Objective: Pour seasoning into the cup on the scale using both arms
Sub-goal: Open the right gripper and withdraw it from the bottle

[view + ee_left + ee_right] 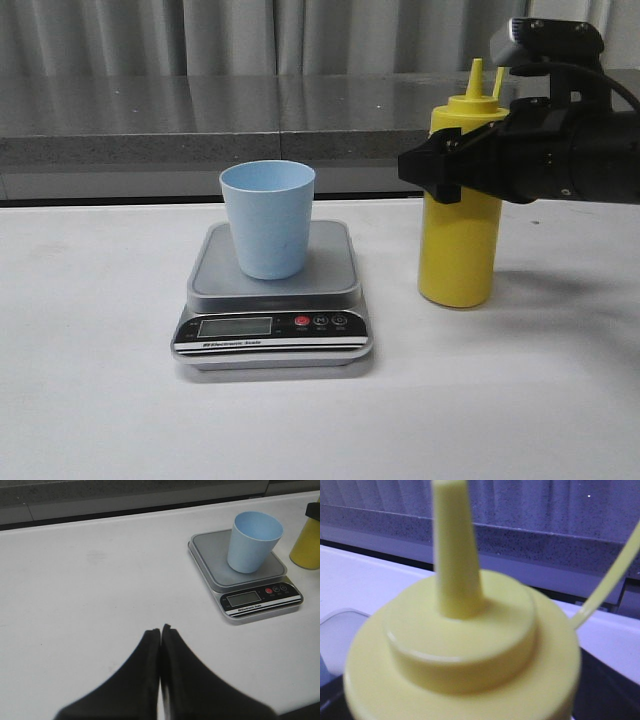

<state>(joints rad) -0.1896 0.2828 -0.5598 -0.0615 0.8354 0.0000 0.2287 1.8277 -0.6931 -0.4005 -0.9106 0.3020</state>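
Note:
The pale blue cup (267,220) stands upright on the steel platform of the scale (272,325), also seen from the left wrist as cup (252,542) on scale (260,600). To its right the yellow seasoning bottle (458,250) stands on the table, nozzle up. My right gripper (432,168) reaches in from the right and is open around the bottle's upper body. In the right wrist view the bottle's shoulder (465,670) fills the frame and hides the fingers. My left gripper (160,628) is shut on nothing, high over bare table left of the scale. It does not show in the front view.
The white table (100,400) stretches out to the left and in front of the scale. A grey stone ledge (200,140) runs along the back edge with curtains above it. The bottle's thin cap strap (610,575) sticks up beside the nozzle.

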